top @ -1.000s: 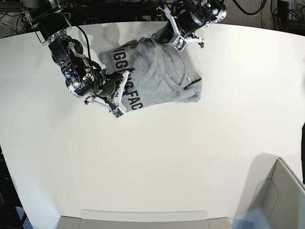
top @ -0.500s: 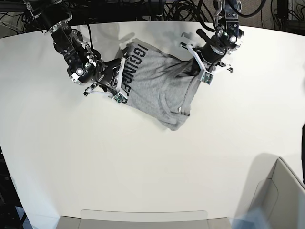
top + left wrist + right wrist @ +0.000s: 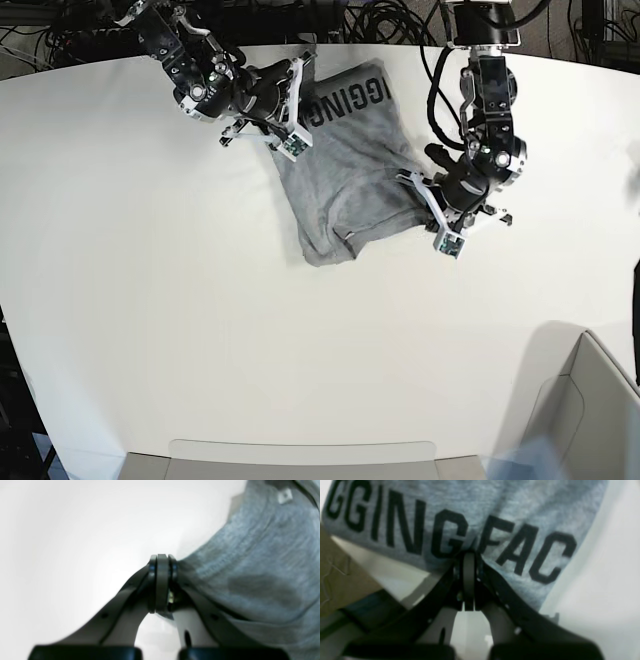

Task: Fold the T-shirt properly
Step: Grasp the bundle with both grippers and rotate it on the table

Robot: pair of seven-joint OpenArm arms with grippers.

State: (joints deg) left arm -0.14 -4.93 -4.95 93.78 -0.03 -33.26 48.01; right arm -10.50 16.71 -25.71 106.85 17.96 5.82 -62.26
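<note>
Left wrist view: the left gripper (image 3: 162, 585) is seen clamped tight, jaws pressed together, with a fold of the T-shirt (image 3: 250, 575) pinched at the jaws' right side. Plain grey knit is spread to the right of the jaws, a small white tag (image 3: 285, 495) being visible near the top edge. The white table (image 3: 75, 530) fills the left half, blurred.

Right wrist view: the right gripper (image 3: 468, 580) is likewise clenched on the T-shirt (image 3: 470, 517), at the lower edge of the printed side. Black block letters (image 3: 450, 533) reading "GGING FAC" are seen just above the jaws.

Base view: the T-shirt (image 3: 345, 170) is found near the table's far edge, bunched and held between both arms. The right gripper (image 3: 290, 115) is at its upper left, beside the lettering; the left gripper (image 3: 432, 205) is at its right edge. The lower bunched end rests on the table (image 3: 200, 330). A light box (image 3: 585, 415) is at the lower right corner.
</note>
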